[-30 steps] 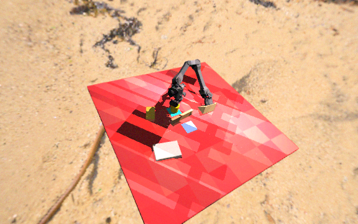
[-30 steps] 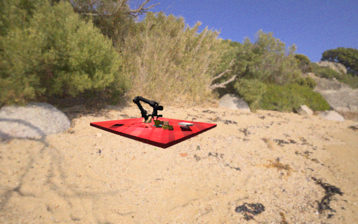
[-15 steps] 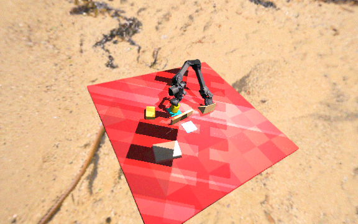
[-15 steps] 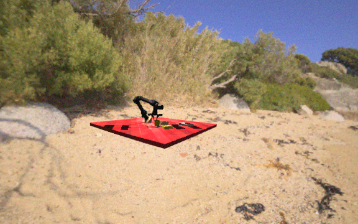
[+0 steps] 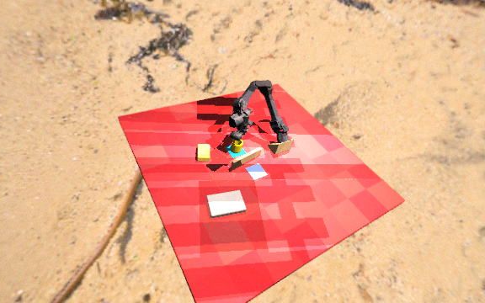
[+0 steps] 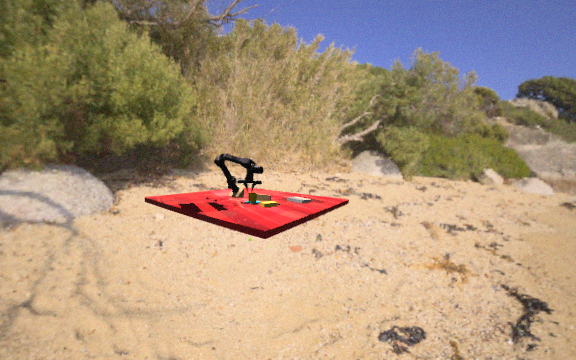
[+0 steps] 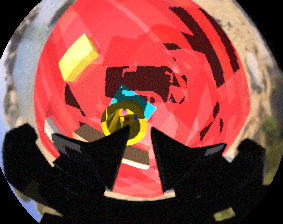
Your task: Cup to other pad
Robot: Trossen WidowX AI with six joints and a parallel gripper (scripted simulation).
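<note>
The end effector point(image 7: 133, 141) is half open, gripping nothing. The yellow cup point(image 7: 125, 120) stands upright on the cyan pad point(image 7: 135, 100), mid-frame in the wrist view, just above the fingertips and slightly left.
</note>
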